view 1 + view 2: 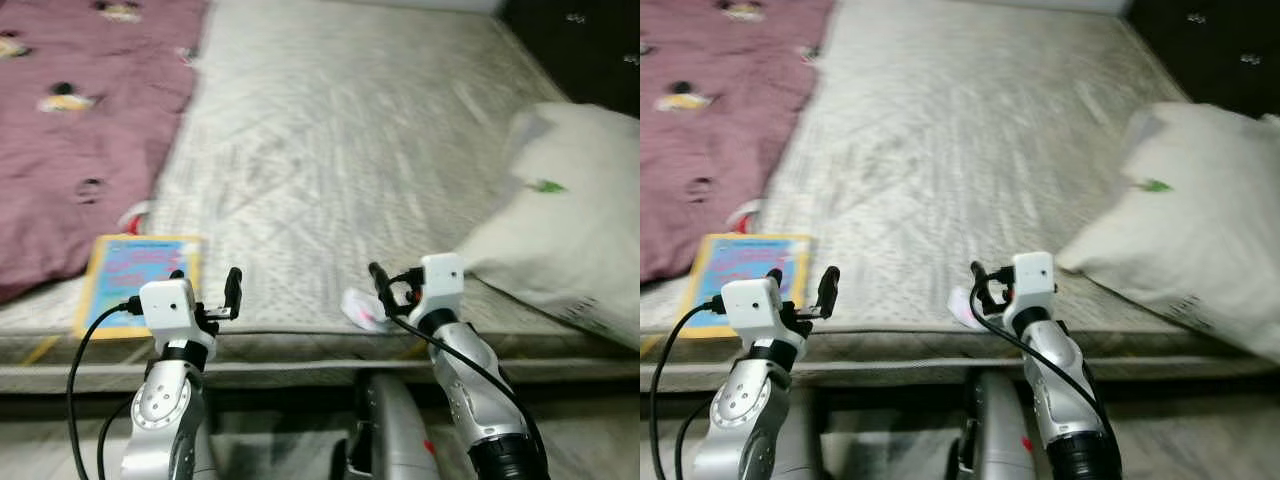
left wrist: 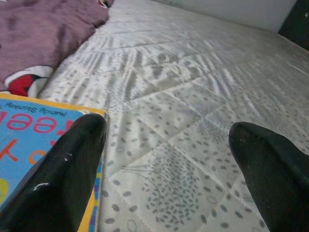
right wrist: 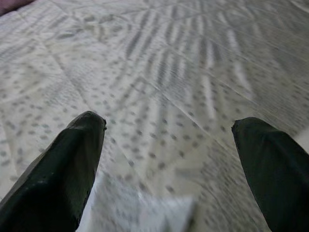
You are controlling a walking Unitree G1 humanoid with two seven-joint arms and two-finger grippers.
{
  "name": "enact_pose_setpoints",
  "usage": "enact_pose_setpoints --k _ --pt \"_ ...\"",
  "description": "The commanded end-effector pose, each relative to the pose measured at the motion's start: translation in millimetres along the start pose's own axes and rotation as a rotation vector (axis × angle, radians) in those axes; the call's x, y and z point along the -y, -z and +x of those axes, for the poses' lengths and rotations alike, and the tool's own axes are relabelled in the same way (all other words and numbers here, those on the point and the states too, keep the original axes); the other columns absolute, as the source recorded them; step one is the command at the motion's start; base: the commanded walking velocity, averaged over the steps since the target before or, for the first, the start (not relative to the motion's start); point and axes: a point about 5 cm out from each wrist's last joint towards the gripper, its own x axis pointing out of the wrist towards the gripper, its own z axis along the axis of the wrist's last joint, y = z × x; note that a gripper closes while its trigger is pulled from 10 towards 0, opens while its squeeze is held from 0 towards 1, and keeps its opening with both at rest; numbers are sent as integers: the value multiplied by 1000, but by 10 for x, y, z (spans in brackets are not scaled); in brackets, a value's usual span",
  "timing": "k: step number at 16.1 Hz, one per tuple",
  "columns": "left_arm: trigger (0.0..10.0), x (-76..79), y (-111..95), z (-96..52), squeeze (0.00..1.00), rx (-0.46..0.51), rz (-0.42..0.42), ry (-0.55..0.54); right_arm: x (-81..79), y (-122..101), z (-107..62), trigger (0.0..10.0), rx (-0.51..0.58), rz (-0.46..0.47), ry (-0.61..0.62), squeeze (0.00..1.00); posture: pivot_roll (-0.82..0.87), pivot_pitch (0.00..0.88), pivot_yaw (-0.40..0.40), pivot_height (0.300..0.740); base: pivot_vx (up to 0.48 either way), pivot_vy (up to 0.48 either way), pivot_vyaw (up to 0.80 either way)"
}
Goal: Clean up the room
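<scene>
Both tools, left (image 1: 205,287) and right (image 1: 398,279), spread wide at mattress (image 1: 350,150) near edge; book (image 1: 135,272) at left.

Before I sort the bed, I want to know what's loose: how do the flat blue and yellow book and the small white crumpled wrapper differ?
The flat blue and yellow book is large, flat and rectangular; the small white crumpled wrapper is far smaller and crumpled. The book lies ahead of the left gripper, the wrapper by the right gripper. Both rest near the grey patterned mattress front edge.

Probably bedroom: mattress (image 1: 340,150), pillow (image 1: 570,220)
</scene>
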Motion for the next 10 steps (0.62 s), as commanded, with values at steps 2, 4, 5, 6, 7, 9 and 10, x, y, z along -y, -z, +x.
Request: enact_pose_setpoints --k 2,4,5,6,7,9,10 --pt "10000 -77 55 -48 0 -28 7 -29 -62 37 -9 10000 -9 9 -18 0 42 153 -79 534 0 0 0" --pt "10000 -78 54 -50 0 -29 7 -30 -66 40 -12 10000 -10 10 -22 0 45 152 -78 534 0 0 0" --pt "10000 -76 53 -50 0 -29 8 -30 -67 42 -11 10000 -12 11 -25 0 46 152 -78 534 0 0 0" --pt "10000 -75 54 -51 0 -30 9 -30 -72 41 -10 10000 -7 18 -32 0 46 150 -78 524 0 0 0" --pt "10000 -74 56 -49 0 -32 10 -29 -75 42 -10 10000 -8 16 -33 0 46 150 -78 514 0 0 0" --pt "10000 -71 58 -43 0 -40 19 -29 -89 30 4 10000 -11 -2 -53 0 47 153 -80 504 0 0 0" --pt "10000 -71 49 -52 0 -39 28 -26 -99 21 15 10000 -13 -20 -72 0 46 158 -80 504 0 0 0"
